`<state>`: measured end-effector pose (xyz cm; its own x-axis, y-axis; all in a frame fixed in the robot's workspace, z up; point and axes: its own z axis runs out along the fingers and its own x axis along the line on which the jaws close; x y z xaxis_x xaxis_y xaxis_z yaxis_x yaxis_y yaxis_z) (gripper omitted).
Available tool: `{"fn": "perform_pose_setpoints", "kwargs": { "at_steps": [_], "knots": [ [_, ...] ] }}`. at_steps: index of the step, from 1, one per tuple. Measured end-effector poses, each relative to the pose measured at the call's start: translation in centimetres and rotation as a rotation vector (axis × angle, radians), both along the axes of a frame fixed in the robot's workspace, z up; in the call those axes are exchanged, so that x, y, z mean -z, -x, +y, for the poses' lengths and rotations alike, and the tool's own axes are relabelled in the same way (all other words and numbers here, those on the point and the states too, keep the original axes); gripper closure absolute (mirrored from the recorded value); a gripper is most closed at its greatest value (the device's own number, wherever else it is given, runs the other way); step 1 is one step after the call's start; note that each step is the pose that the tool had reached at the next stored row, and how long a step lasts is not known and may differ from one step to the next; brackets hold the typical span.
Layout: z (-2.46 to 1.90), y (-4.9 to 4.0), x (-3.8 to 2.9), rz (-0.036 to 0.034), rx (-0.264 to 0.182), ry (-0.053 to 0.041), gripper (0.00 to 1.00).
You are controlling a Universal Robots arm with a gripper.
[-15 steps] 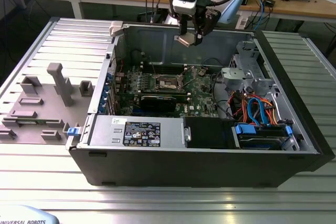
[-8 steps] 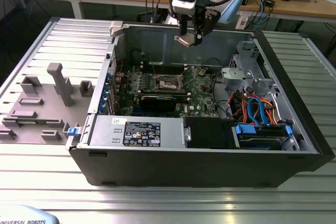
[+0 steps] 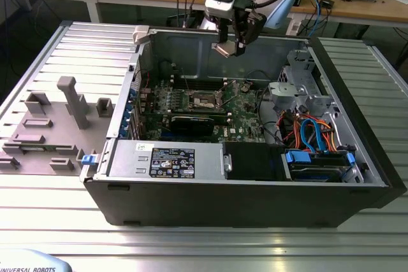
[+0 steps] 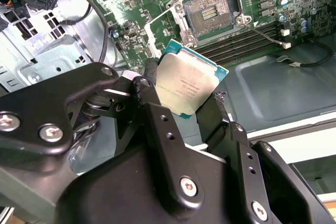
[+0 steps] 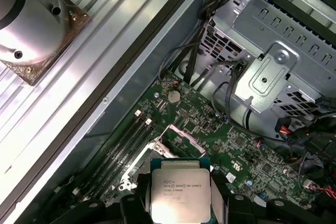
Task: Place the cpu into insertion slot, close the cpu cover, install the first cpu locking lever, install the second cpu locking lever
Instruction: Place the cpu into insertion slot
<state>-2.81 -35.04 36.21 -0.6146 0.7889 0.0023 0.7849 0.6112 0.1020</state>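
My gripper point(image 3: 231, 48) hangs above the open computer case, shut on the cpu point(image 3: 225, 50), a flat square chip with a silvery top. In both wrist views the cpu point(image 4: 190, 81) point(image 5: 178, 192) sits clamped by its edges between the black fingers point(image 4: 148, 77) point(image 5: 219, 203). The insertion slot point(image 4: 210, 13) point(image 3: 205, 100) lies bare on the green board well below the chip, its dark centre exposed. The cpu cover point(image 5: 181, 134) point(image 4: 159, 29) stands swung up beside the slot. A thin locking lever point(image 4: 261, 31) sticks out loose next to the memory slots.
A black graphics card point(image 3: 191, 122) lies in front of the slot, and long memory slots point(image 4: 247, 43) run alongside it. The power supply point(image 3: 169, 157), the drive cage point(image 5: 273, 77) and coloured cables point(image 3: 312, 133) crowd the case. A grey fixture point(image 3: 70, 100) stands at the exterior view's left.
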Motion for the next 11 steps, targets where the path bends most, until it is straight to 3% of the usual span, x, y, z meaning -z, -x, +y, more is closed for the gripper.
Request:
{"fn": "perform_pose_setpoints", "kwargs": {
  "at_steps": [9, 11],
  "knots": [
    [0.0, 0.0, 0.0, 0.0, 0.003, 0.0001, 0.46],
    [0.0, 0.45, 0.07, 0.0, 0.009, 0.0, 0.46]
  ]
}}
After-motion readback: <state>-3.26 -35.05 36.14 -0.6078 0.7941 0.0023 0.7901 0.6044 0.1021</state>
